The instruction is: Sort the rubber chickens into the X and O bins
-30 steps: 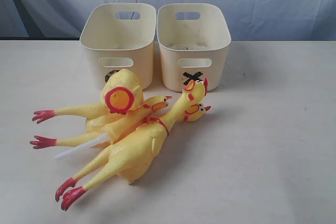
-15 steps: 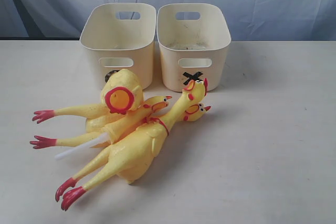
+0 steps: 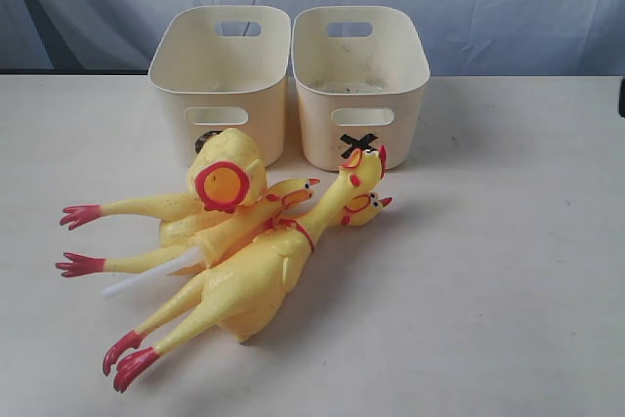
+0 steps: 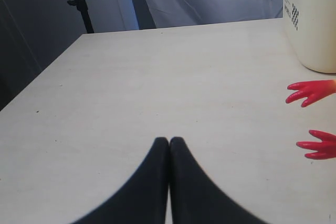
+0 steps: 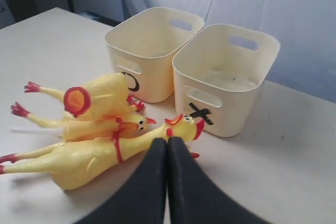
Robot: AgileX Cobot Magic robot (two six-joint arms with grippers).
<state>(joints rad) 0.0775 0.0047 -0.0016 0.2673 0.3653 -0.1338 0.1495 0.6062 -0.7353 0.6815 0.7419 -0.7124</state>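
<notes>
Your left gripper [image 4: 169,141] is clenched, fingertips pressed together, with nothing between them. It hangs over bare table [image 4: 157,77], touching no object. Two red feet [image 4: 308,91] lie off to one side of it, well apart from the fingers.

Your right gripper [image 5: 168,141] is likewise clenched and holds nothing. It sits well away from the head of the front chicken [image 5: 89,161]; it does not touch that head.

The O bin [image 3: 220,80] and X bin [image 3: 359,85] stand upright side by side at the back of the table, rims just beside each other, the O bin on the left. The X shows in black on its front wall. The O is mostly hidden in the exterior view and only partly seen from the right wrist.

All the chickens lie heaped on the table in front of the bins, outside them. The front chicken is long, yellow, red-footed, its head raised against the X. The rear chicken [image 3: 181,233] lies behind it, legs stretched left. The headless body [image 3: 229,158] rests on top, its red-ringed opening facing the camera, just in front of the O bin. A white stick [image 3: 146,276] pokes out between the two long chickens.
</notes>
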